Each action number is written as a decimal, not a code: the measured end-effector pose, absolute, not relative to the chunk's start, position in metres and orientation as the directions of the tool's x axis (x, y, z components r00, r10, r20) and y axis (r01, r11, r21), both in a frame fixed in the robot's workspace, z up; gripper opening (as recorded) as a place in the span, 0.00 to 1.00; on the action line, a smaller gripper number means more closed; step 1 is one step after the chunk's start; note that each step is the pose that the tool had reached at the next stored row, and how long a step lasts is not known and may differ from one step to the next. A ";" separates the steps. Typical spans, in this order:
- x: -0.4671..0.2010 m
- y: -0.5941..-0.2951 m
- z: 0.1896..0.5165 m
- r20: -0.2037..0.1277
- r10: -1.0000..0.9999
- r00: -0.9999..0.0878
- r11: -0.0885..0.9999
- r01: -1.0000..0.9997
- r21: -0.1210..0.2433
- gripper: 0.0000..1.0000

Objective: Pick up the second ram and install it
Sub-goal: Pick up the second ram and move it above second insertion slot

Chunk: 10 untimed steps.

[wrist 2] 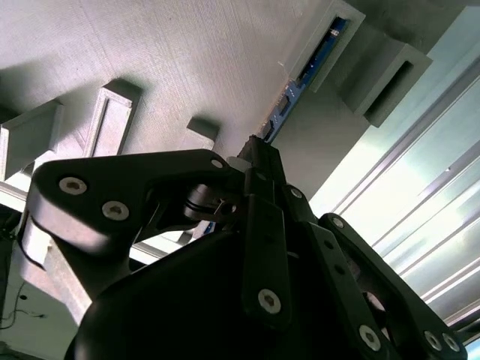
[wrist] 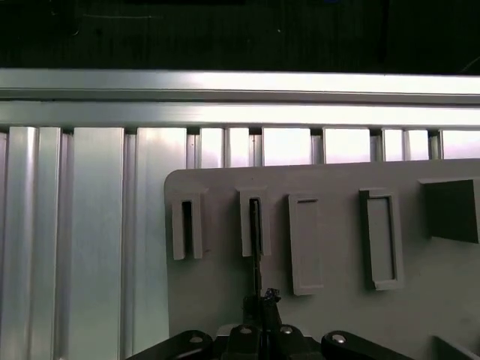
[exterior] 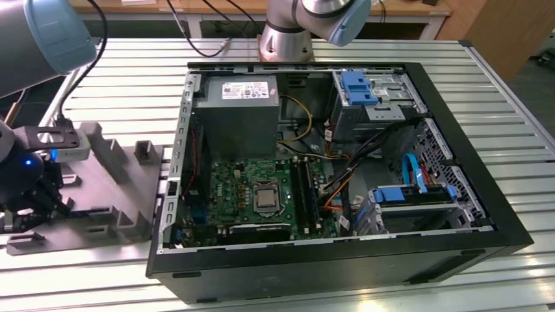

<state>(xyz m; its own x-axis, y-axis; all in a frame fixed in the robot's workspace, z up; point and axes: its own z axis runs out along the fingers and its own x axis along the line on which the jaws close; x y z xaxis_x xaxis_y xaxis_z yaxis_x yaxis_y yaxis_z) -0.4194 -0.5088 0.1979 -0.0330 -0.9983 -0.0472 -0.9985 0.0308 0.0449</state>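
The second ram (wrist 2: 304, 82) is a thin dark stick with a bluish edge, standing on edge in a slot of the grey holder block (exterior: 108, 188). The first wrist view shows the ram (wrist: 255, 247) edge-on as a narrow dark line. My gripper (wrist 2: 259, 154) sits over one end of it, and the black fingers look closed against the stick. My gripper (wrist: 261, 300) meets the stick's near end in the first wrist view. At the exterior view's left, my gripper (exterior: 35, 198) hangs low over the holder block.
An open computer case (exterior: 468, 247) lies on the slatted metal table (exterior: 130, 78) at the exterior view's right of the holder. Inside it are the green motherboard (exterior: 251, 188) with long dark memory slots (exterior: 305, 188), cables and blue drive brackets (exterior: 357, 88). The holder has several other slots (wrist: 379, 240).
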 end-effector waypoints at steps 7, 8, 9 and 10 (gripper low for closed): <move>-0.419 -0.509 0.198 -0.047 -0.997 -0.054 0.051 -0.998 0.045 0.12; -0.419 -0.509 0.198 -0.047 -0.997 -0.054 0.052 -0.998 0.045 0.12; -0.419 -0.509 0.199 -0.048 -0.997 -0.054 0.052 -0.998 0.045 0.12; -0.419 -0.509 0.199 -0.048 -0.997 -0.054 0.052 -0.998 0.045 0.12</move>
